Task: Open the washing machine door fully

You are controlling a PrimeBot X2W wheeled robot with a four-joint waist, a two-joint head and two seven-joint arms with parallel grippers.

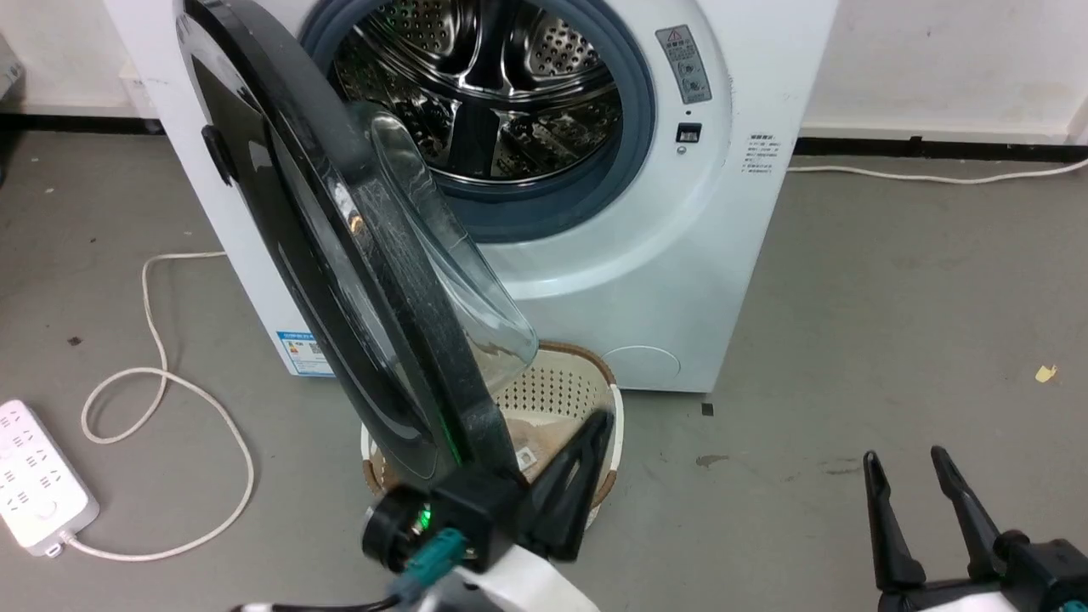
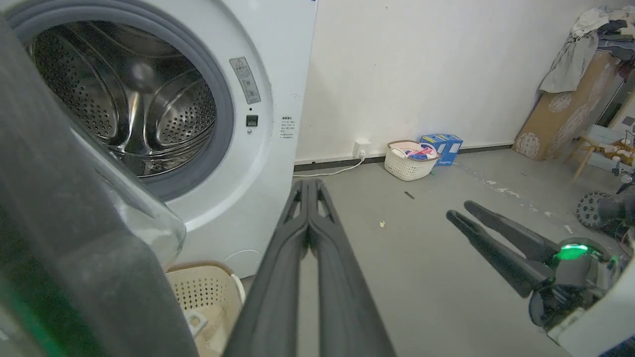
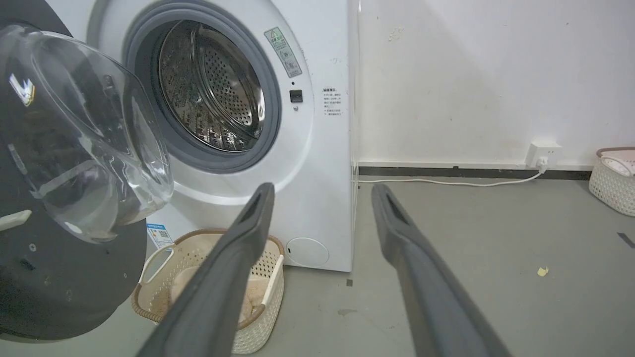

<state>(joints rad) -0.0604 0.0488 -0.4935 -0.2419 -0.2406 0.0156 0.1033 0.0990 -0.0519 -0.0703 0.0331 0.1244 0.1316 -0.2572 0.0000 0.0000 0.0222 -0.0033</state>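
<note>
left end effector point(image 2: 308, 188) closed, seemingly beside door point(image 3: 59, 282)

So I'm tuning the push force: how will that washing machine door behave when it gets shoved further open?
The door looks thick and rigid, so it should swing as one piece rather than flex. Its smooth hard rim may let the shut left hand slip along it. The big glass bowl suggests real weight.
</note>
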